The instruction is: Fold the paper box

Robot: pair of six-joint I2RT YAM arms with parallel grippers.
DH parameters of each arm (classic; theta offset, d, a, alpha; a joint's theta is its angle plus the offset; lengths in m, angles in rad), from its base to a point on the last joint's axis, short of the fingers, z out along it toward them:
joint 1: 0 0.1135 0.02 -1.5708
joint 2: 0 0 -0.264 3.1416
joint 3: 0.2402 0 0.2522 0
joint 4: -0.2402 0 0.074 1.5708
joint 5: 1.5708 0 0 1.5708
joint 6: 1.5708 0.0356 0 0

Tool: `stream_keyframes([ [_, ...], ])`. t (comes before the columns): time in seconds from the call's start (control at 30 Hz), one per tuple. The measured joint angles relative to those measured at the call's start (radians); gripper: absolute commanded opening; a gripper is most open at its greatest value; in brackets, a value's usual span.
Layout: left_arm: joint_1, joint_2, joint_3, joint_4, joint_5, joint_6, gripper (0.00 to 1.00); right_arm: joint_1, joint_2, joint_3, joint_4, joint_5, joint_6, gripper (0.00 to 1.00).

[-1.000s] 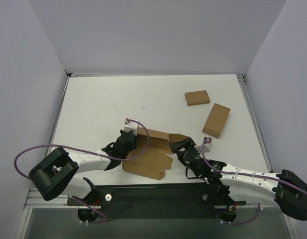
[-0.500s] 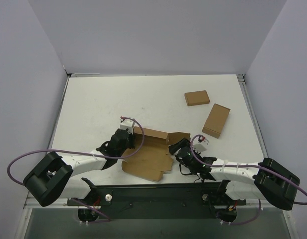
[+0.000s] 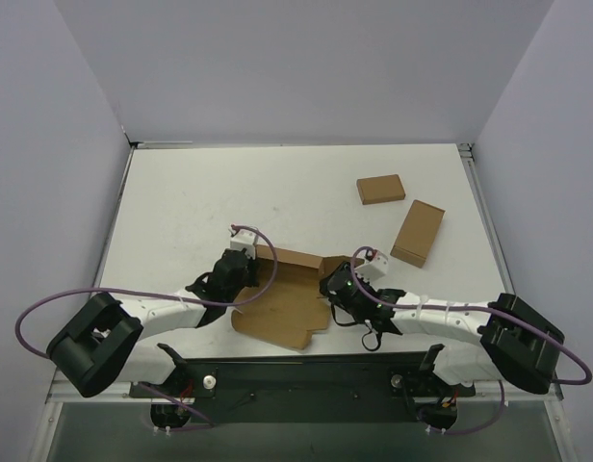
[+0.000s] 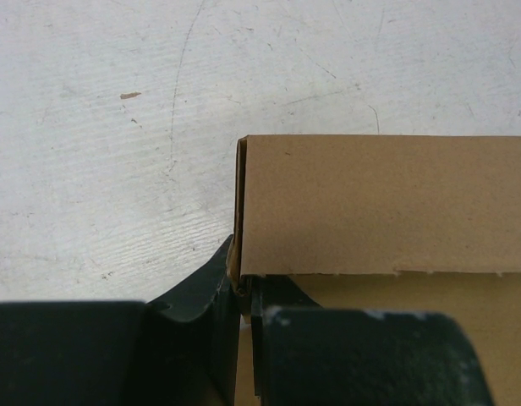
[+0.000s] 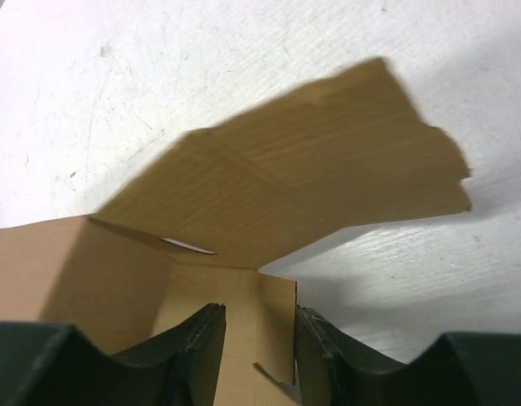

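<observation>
At the near edge of the white table (image 3: pixel 200 192), just ahead of the arm bases, the paper box (image 3: pixel 289 306), half-formed: flat brown panel down on the surface, one wall raised along its far side. At the left end of that wall, the left gripper (image 4: pixel 242 281), clamped tight on the wall's upright edge, cardboard pinched between two dark fingers. At the right end, the right gripper (image 5: pixel 259 326), jaws apart, straddling a short upright tab; one finger against the cardboard, the other clear of it. Just past those fingers in the wrist view, a large creased flap tilted up off the table. Farther back and to the right, well apart from the work, a slanted small box (image 3: pixel 418 232), then a second small box (image 3: pixel 380 189) just beyond it. Last, pale walls (image 3: pixel 296 67).
</observation>
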Motion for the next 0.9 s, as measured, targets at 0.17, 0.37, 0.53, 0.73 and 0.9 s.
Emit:
stream_keyframes([
  [0.17, 0.0, 0.024, 0.001, 0.005, -0.001, 0.0, 0.0, 0.03, 0.051, 0.145, -0.133, 0.028, -0.035, 0.33],
  [0.37, 0.0, 0.031, 0.002, 0.014, 0.0, 0.002, 0.0, 0.043, 0.113, 0.192, -0.171, 0.032, -0.057, 0.32],
  [0.53, 0.0, 0.032, 0.002, 0.017, 0.0, 0.006, 0.0, 0.044, 0.169, 0.194, -0.167, 0.009, -0.058, 0.3],
  [0.73, -0.002, 0.044, 0.005, 0.029, -0.001, 0.006, 0.0, 0.05, 0.23, 0.205, -0.149, -0.019, -0.073, 0.28],
  [0.9, -0.004, 0.06, 0.015, 0.035, -0.009, 0.013, 0.0, 0.059, 0.251, 0.23, -0.179, -0.018, -0.092, 0.28],
])
